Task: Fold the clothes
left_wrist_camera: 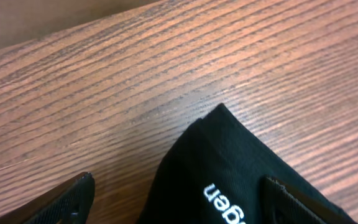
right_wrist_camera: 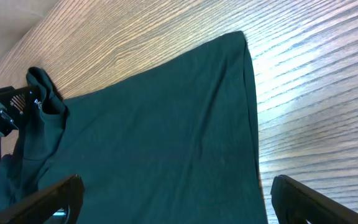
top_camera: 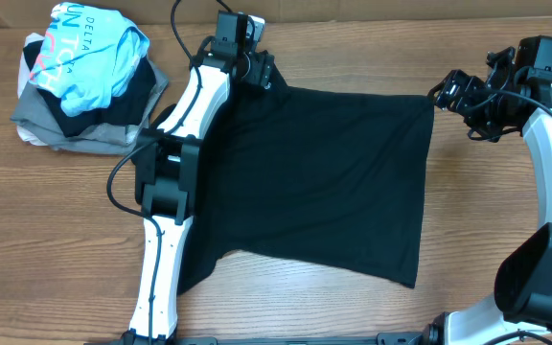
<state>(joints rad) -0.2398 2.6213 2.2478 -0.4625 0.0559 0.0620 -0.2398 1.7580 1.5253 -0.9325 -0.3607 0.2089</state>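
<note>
The clothes are one black shirt [top_camera: 324,182] spread flat across the middle of the wooden table. My left gripper [top_camera: 262,72] sits at its far left corner. In the left wrist view that corner [left_wrist_camera: 229,162], with white lettering [left_wrist_camera: 225,205], lies between the wide-apart fingers of the left gripper [left_wrist_camera: 179,208]; the right finger [left_wrist_camera: 303,202] rests against the fabric. My right gripper [top_camera: 450,96] hovers at the far right corner. In the right wrist view the shirt [right_wrist_camera: 166,124] fills the gap between the spread fingers of the right gripper [right_wrist_camera: 176,205], which hold nothing.
A pile of other garments sits at the far left: a light blue shirt [top_camera: 89,53] on top of a grey folded one [top_camera: 65,129]. My left arm [top_camera: 175,163] lies along the black shirt's left side. Bare wood [top_camera: 46,249] shows at the front left.
</note>
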